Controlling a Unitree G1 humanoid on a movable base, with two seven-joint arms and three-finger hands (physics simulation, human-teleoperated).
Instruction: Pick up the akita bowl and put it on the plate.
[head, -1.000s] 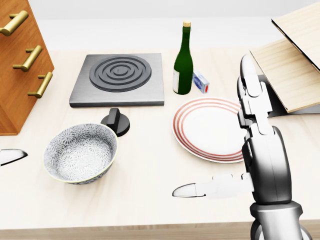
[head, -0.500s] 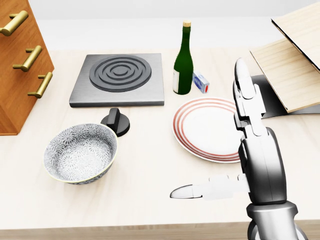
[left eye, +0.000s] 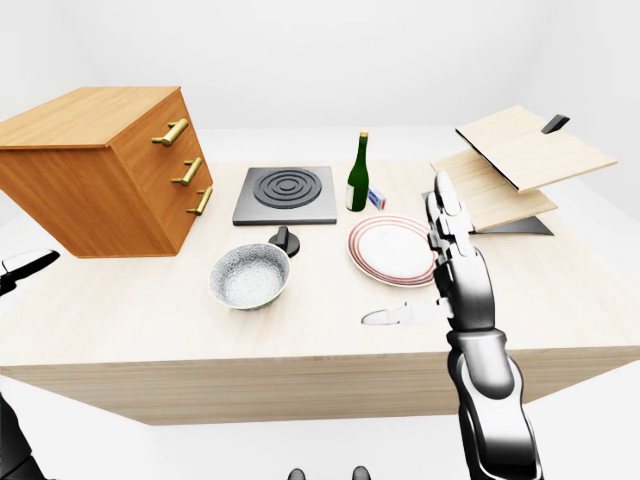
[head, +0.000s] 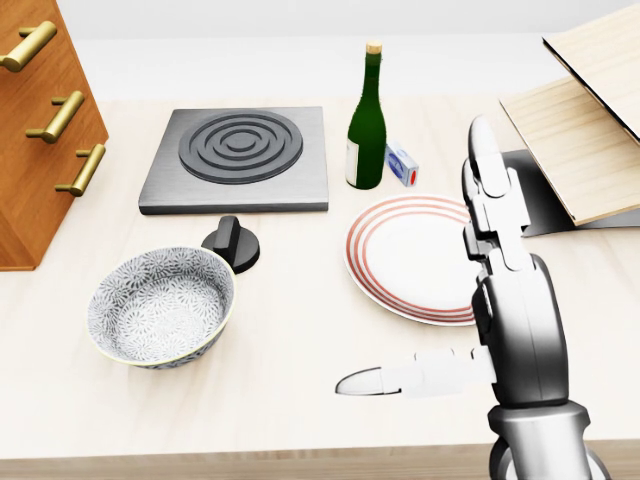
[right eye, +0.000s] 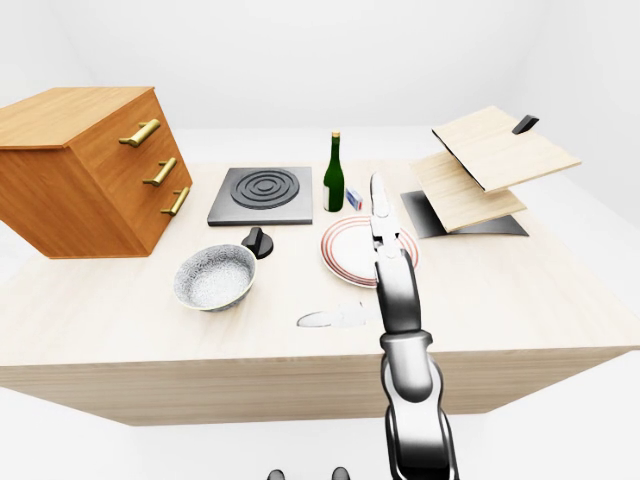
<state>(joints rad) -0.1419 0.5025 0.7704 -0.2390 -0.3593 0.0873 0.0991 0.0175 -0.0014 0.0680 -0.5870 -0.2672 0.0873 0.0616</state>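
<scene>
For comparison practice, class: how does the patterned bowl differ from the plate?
The bowl is deep, with a grey flowery pattern all over; the plate is flat and white with red rings near its rim. In the head view the bowl sits fully visible at left, while the right hand covers the plate's right edge. Both are round, empty and upright.

Bright, even, diffuse render light; faint soft shadows; sharp focus; no glare.

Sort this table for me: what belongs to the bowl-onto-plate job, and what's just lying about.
For the job: akita bowl, plate, open right hand.

Lying about: hob, green bottle, black knob, small box, drawer chest, wooden boards.
</scene>
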